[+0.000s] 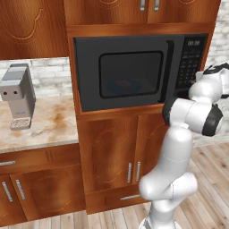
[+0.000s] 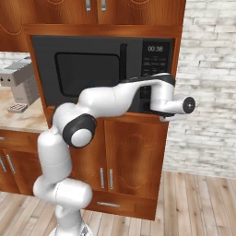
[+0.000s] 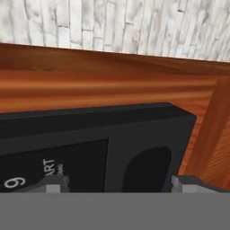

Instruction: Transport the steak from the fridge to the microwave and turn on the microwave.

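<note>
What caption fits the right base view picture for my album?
White robot arm reaches its hand to the keypad of the closed black microwave.

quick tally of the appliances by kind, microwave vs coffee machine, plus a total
microwave: 1
coffee machine: 1
total: 2
</note>
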### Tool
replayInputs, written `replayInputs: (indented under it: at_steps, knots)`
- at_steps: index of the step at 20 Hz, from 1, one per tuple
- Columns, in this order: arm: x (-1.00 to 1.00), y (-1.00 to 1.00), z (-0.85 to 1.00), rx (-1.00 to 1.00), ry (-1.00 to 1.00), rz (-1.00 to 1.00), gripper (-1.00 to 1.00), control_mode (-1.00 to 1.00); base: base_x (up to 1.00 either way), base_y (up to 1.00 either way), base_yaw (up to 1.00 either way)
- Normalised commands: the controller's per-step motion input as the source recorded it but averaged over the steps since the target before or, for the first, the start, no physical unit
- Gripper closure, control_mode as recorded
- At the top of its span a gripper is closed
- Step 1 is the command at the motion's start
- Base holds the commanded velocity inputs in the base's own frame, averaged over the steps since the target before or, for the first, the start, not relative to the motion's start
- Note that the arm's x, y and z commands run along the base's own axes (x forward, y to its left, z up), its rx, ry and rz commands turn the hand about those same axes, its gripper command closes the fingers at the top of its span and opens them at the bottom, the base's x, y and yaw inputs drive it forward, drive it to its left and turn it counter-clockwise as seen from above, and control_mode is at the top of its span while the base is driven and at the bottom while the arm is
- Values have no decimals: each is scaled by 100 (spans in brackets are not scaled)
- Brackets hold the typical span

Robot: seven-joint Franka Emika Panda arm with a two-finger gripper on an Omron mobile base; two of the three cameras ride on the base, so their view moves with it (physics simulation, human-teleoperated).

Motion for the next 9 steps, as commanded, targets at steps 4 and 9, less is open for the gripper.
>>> replayInputs:
  at_steps: [4, 9]
  knots:
    - [23, 1, -12, 2, 0, 0, -100, -100, 0, 0, 0]
    - [18, 16, -6, 0, 0, 0, -100, -100, 0, 0, 0]
